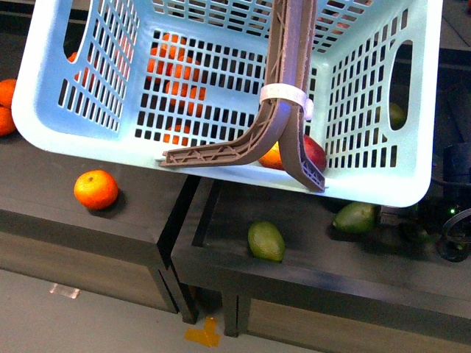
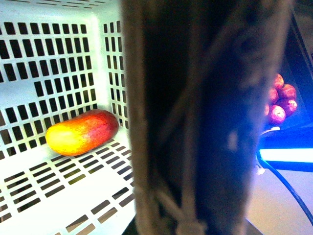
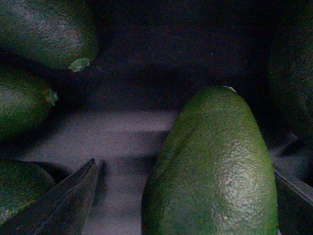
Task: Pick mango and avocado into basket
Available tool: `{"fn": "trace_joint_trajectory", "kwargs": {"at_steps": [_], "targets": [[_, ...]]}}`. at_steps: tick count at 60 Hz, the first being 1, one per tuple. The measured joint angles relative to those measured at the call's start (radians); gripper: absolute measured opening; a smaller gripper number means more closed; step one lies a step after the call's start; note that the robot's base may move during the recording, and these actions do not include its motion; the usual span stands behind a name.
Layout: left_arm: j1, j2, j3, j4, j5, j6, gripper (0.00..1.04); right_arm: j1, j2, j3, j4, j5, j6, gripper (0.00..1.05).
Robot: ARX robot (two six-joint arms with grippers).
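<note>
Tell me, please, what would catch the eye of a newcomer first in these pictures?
The mint-teal basket fills the upper front view, tilted above a dark stand, its brown-grey handles bound by a white tie. Inside it, the left wrist view shows a red and yellow mango lying on the slotted floor. The right wrist view shows a green avocado very close, with other avocados around it.

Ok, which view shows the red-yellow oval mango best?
Left wrist: the red-yellow oval mango lies whole on the floor of the mint plastic basket. Front view: only a sliver behind the brown handles. Right wrist: none.
</note>
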Motion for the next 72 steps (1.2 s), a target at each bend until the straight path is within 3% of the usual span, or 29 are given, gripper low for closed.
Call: {"fn": "trace_joint_trajectory", "kwargs": {"at_steps": [18, 56, 72], "targets": [[0.000, 0.000, 0.000, 0.000, -0.001, 0.000, 0.05, -0.003, 0.000, 0.000, 0.005, 0.009, 0.003, 0.59], [0.000, 0.000, 0.000, 0.000, 0.000, 0.000, 0.05, -0.007, -0.004, -0.008, 0.016, 0.007, 0.004, 0.57], [0.000, 0.000, 0.000, 0.000, 0.000, 0.000, 0.05, -0.035, -0.141, -0.056, 0.029, -0.022, 0.024, 0.57]]}}
